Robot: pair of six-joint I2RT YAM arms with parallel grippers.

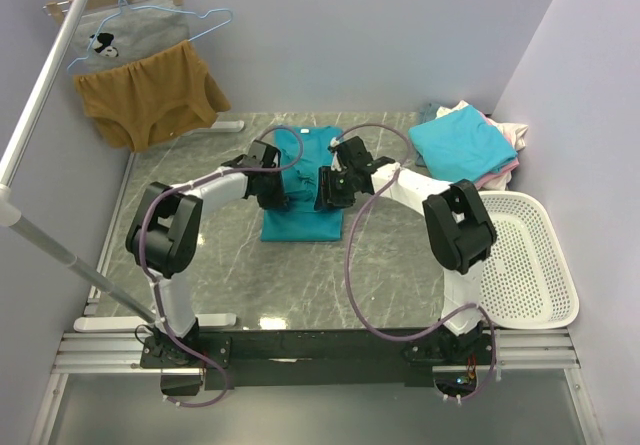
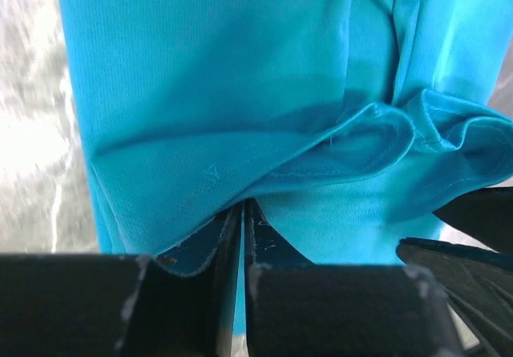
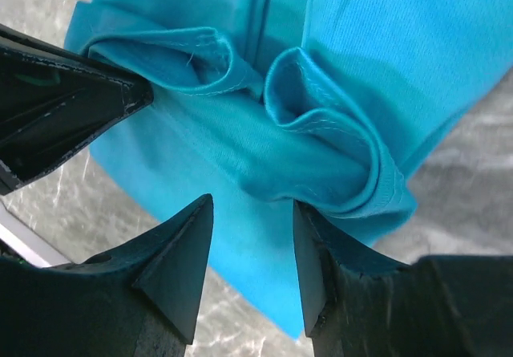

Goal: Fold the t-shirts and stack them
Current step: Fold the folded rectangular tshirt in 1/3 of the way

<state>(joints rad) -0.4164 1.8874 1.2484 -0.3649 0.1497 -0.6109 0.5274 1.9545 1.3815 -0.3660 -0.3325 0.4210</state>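
Pinching the teal shirt [image 1: 300, 223], the left gripper [image 2: 243, 221] is squeezing its fingers [image 2: 176, 301] tight on a fold. The right gripper [image 3: 252, 237] is hanging open by another fold. The shirt is lying half folded on the table [image 1: 300, 285]. Next, I think, the left one must open and let go of its fold.

- My left gripper [image 1: 272, 197] and right gripper [image 1: 328, 193] hide the middle of the teal t-shirt [image 1: 300, 227].
- At the far right corner, the other shirts [image 1: 512, 137] under the turquoise t-shirt [image 1: 462, 143] show only thin edges.
- My left wrist view shows the table [image 2: 28, 116] blurry.
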